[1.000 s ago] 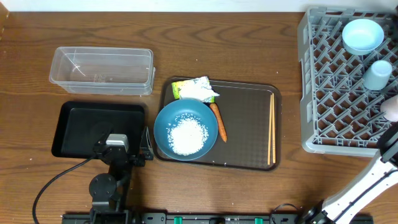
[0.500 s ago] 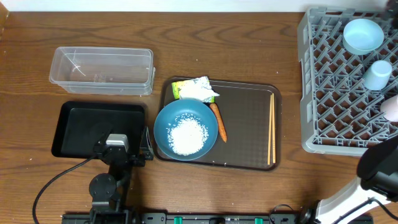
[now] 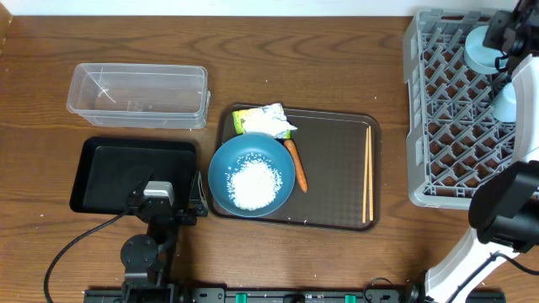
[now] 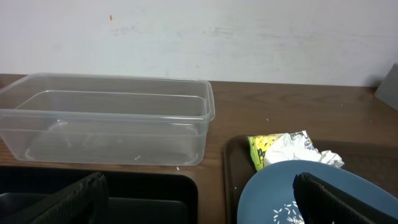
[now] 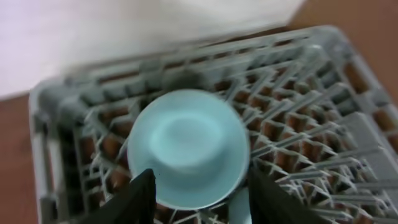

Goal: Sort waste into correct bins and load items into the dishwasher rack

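Note:
The large blue bowl [image 3: 251,175] holds white rice [image 3: 253,183] on the brown tray. Beside it lie the orange carrot [image 3: 295,164] and the crumpled wrapper [image 3: 265,120]. The chopsticks [image 3: 367,172] lie along the tray's right side. The grey rack [image 3: 450,126] holds the light-blue bowl [image 5: 186,146] upside down and a pale cup [image 3: 504,108]. My right gripper [image 3: 505,38] [image 5: 200,180] hovers over that bowl, jaws apart at its near rim, holding nothing. My left gripper [image 3: 195,200] [image 4: 199,199] rests open between the black tray and the blue bowl.
The brown tray [image 3: 337,210] sits mid-table. The black tray [image 3: 126,164] lies at the left, with the clear container [image 3: 139,95] behind it. My right arm [image 3: 505,210] crosses the rack's right side. Bare wood lies between tray and rack.
My right arm has moved a little and turned its gripper over the far end of the rack, and its jaws have narrowed. The left arm has not moved.

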You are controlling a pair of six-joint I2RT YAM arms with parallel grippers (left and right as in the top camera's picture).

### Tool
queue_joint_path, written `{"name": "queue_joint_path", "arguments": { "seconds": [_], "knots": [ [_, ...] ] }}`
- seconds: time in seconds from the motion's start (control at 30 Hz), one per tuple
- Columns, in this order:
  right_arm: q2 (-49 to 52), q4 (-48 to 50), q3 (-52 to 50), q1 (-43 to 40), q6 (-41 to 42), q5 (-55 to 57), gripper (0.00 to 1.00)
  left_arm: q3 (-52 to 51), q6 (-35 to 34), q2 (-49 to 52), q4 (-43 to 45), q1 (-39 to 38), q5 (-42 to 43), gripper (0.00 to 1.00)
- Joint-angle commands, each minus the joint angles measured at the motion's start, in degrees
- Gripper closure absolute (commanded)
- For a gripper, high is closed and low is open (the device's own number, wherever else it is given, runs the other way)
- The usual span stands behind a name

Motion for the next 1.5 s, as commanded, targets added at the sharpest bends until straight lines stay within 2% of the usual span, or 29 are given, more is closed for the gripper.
{"name": "queue_joint_path", "arguments": {
  "seconds": [0.0, 0.13, 0.33, 0.57, 0.67, 0.77, 0.83, 1.2, 1.4, 1.47],
  "knots": [
    [0.74, -0.13, 0.13, 0.44, -5.07, -6.14, 0.51, -1.2, 0.17, -0.33, -1.49, -0.17, 0.79, 0.02],
    [3.56, -1.07, 0.09, 1.05, -5.9, -5.84, 0.52, -1.2, 0.17, -0.33, -1.49, -0.17, 0.79, 0.02],
    [9.44, -1.92, 0.09, 2.82, -6.38, 1.66, 0.53, -1.2, 0.17, -0.33, -1.49, -0.17, 0.79, 0.02],
    [10.91, -0.44, 0.11, 4.98, -8.46, 1.64, 0.53, -1.2, 0.17, -0.33, -1.46, -0.17, 0.79, 0.02],
    [10.91, 0.07, 0.11, 4.72, -8.44, 2.69, 0.58, -1.2, 0.17, -0.33, -1.46, -0.17, 0.79, 0.02],
    [10.93, 0.09, 0.11, 4.5, -8.46, 3.13, 0.73, -1.2, 0.17, -0.33, -1.49, -0.17, 0.79, 0.02],
    [10.93, 0.15, 0.11, 4.39, -8.46, 3.15, 0.79, -1.2, 0.17, -0.33, -1.49, -0.17, 0.79, 0.02],
    [11.32, 0.76, 0.11, 3.58, -10.4, 5.11, 0.74, -1.2, 0.17, -0.33, -1.49, -0.17, 0.79, 0.02],
    [11.32, 0.92, 0.11, 3.23, -9.92, 3.93, 0.85, -1.2, 0.17, -0.33, -1.49, -0.17, 0.79, 0.02],
    [11.32, 0.92, 0.11, 3.28, -9.92, 3.93, 0.93, -1.2, 0.17, -0.33, -1.49, -0.17, 0.79, 0.02]
  ]
}}
